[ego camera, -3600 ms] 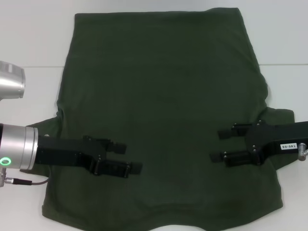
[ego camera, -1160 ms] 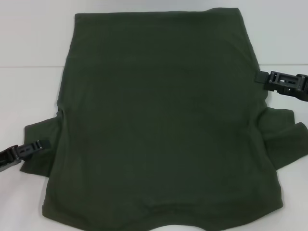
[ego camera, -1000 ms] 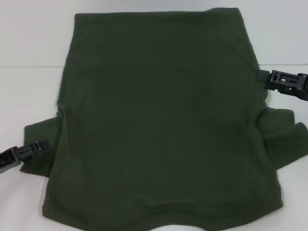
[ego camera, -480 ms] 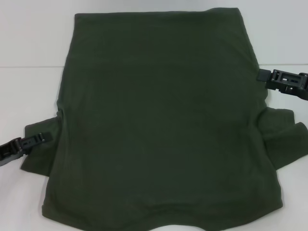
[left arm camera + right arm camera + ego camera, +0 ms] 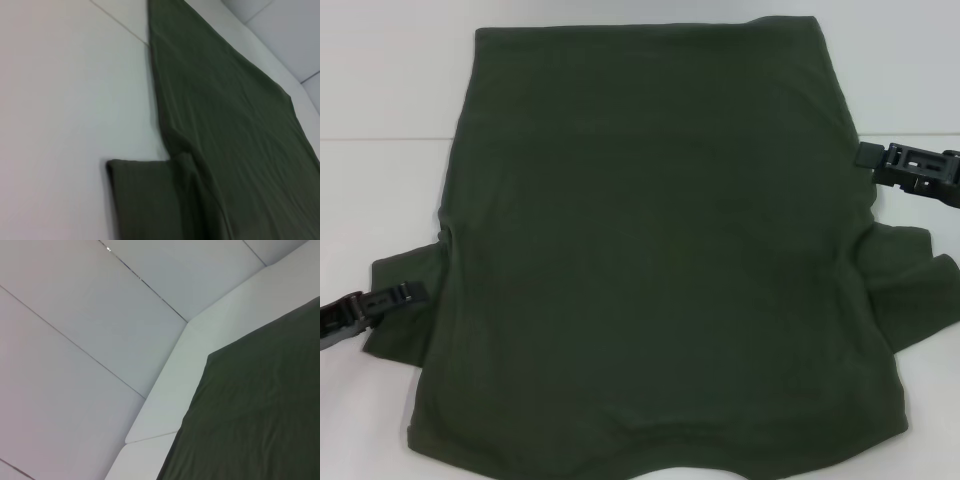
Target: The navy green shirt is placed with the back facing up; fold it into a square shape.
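The large dark olive-green short-sleeved cotton shirt (image 5: 650, 250) is spread flat on the white table (image 5: 380, 90), its hem toward the far edge and its collar toward the near edge. No fold is yet made in the body; both sleeves lie out to the sides.

The left gripper (image 5: 405, 294) is positioned at the outer edge of the left sleeve (image 5: 405, 320), low over the cloth; whether its fingers are parted or closed cannot be told. The right gripper (image 5: 870, 155) is positioned just beside the right side seam, farther up the body than the right sleeve (image 5: 910, 280); its finger state likewise cannot be told.

The step in hand is judged to be the approach for the first side fold. For the next move, each edge must be pinched through the fabric layers, then lifted and carried inward evenly so that the fold line stays straight.
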Controlling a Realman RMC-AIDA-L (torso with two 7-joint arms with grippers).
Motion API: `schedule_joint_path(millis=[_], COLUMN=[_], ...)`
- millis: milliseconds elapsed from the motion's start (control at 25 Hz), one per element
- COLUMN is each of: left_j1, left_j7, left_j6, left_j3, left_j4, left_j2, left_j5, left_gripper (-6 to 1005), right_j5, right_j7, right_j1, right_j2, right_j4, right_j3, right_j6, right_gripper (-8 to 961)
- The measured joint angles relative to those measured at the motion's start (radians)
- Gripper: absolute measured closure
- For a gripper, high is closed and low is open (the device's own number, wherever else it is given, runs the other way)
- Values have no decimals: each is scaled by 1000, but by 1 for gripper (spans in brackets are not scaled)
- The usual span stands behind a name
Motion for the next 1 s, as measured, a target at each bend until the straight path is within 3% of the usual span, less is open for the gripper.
schedule_joint_path(millis=[560,1000], left_j1=[-5,-3], left_j7=[-28,-33], left_j6=[-36,-35], left_j3=[28,44], left_j4=[25,60], left_j2=[-12,-22], left_j5=[21,24], left_gripper=[99,511], right_j5=[2,12], right_j7=[3,5], right_j1=[-5,-12], right_j2=[-2,-3], right_j4=[1,1], right_j3=[19,29], right_j6=[-5,-6], right_gripper=[112,112])
